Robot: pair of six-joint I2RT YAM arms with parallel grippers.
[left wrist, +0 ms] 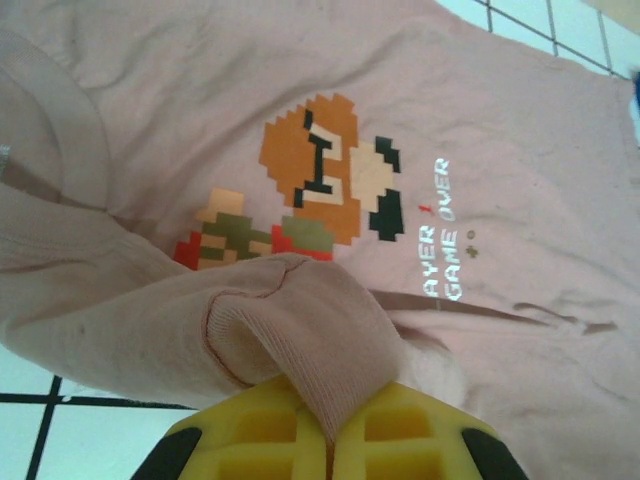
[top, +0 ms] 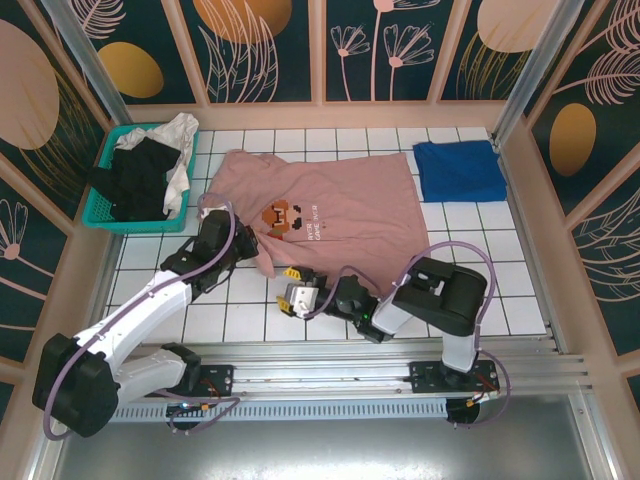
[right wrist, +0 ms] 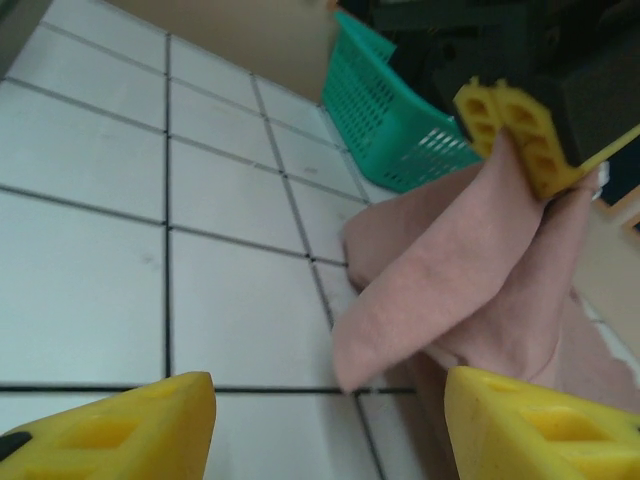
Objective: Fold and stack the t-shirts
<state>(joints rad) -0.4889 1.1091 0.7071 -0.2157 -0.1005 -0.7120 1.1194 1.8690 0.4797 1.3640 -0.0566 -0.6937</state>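
A dusty-pink t-shirt (top: pixel 340 205) lies spread face up mid-table, its pixel-art print (top: pixel 282 215) showing. My left gripper (top: pixel 248 243) is shut on the shirt's near-left sleeve and lifts it off the tiles. In the left wrist view the yellow fingers (left wrist: pixel 270 430) pinch the ribbed sleeve cuff (left wrist: pixel 300 320) below the print (left wrist: pixel 330 185). My right gripper (top: pixel 287 290) stands open just right of that sleeve, low over the tiles. From the right wrist the hanging sleeve (right wrist: pixel 450 270) droops between my open fingers (right wrist: pixel 110 430). A folded royal-blue t-shirt (top: pixel 458 170) lies at the back right.
A teal basket (top: pixel 112 150) at the back left holds black (top: pixel 135 180) and white (top: pixel 180 135) garments; it also appears behind the sleeve (right wrist: pixel 390 110). Bare white tiles (top: pixel 180 290) lie near the left arm and at the front right (top: pixel 515 290). Patterned walls enclose the table.
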